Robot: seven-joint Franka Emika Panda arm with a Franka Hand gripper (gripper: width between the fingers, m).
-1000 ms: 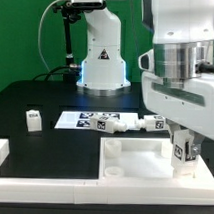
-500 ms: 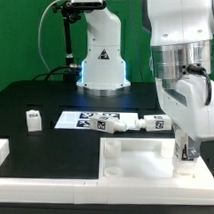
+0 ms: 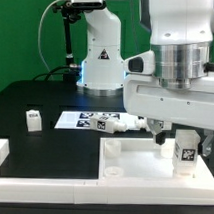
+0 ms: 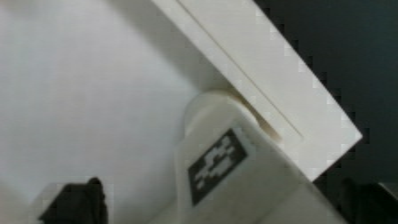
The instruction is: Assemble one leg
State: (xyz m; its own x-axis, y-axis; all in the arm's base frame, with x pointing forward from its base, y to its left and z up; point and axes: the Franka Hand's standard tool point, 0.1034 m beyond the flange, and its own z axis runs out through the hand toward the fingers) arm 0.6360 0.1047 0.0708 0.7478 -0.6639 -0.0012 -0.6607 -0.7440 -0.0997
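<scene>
A: Exterior view first. Gripper (image 3: 184,150) turned since a second ago: wrist rotated one way half a second back, now at a different angle again. Twisting, by the look of it, so probably screwing the leg (image 3: 184,153) into the panel (image 3: 128,161).

B: Leg between the fingers, then?

A: Right between them, tag facing out, base down at the panel's corner on the exterior view's right. Height hardly changed over that second. Long axis upright, top toward the wrist. Fingers set wide apart at its sides, no longer clamped on it; actual contact not clear from here.

B: Other parts?

A: One spare leg (image 3: 33,118) well away from the jaws, more lying by the marker board (image 3: 82,121) behind.

B: Wrist view?

A: Leg (image 4: 222,150) just ahead of the jaws, tag visible, seated against the panel's raised rim (image 4: 267,80). Dark fingertips (image 4: 75,200) only at the frame edge, gap unreadable there. Judged: seating under way, more turns likely needed.
</scene>
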